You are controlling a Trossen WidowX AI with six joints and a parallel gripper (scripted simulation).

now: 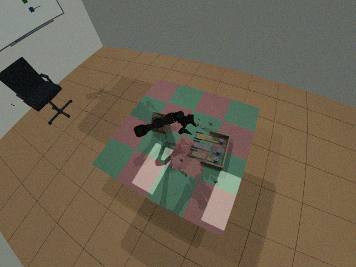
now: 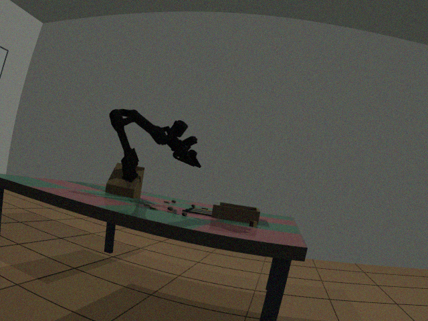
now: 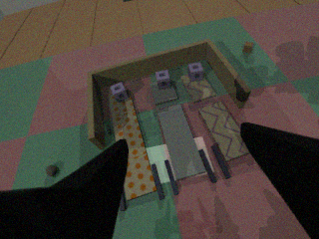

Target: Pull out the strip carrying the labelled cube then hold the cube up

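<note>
My gripper (image 1: 193,129) (image 2: 198,152) (image 3: 183,136) is open and empty, high above the strips' near ends. The orange-dotted strip (image 3: 139,174) (image 1: 207,138) runs without a visible gap to a lilac cube (image 3: 118,91) (image 1: 221,141). The grey strip (image 3: 179,139) (image 1: 202,146) has a gap before its far piece (image 3: 164,96), which bears a second cube (image 3: 162,79) (image 1: 218,151). The zigzag strip (image 3: 224,129) (image 1: 198,154) is also split from its far piece (image 3: 203,92), with a third cube (image 3: 195,71) (image 1: 216,159) there. Cube markings are too blurred to read.
A low wooden wall (image 3: 150,62) (image 2: 235,212) encloses the cubes on three sides, open towards the arm. Thin dark bars (image 3: 158,181) flank the strips' near ends. Small stones (image 3: 52,170) (image 1: 210,123) lie around. A small brown block (image 3: 248,48) (image 1: 216,181) lies outside the wall.
</note>
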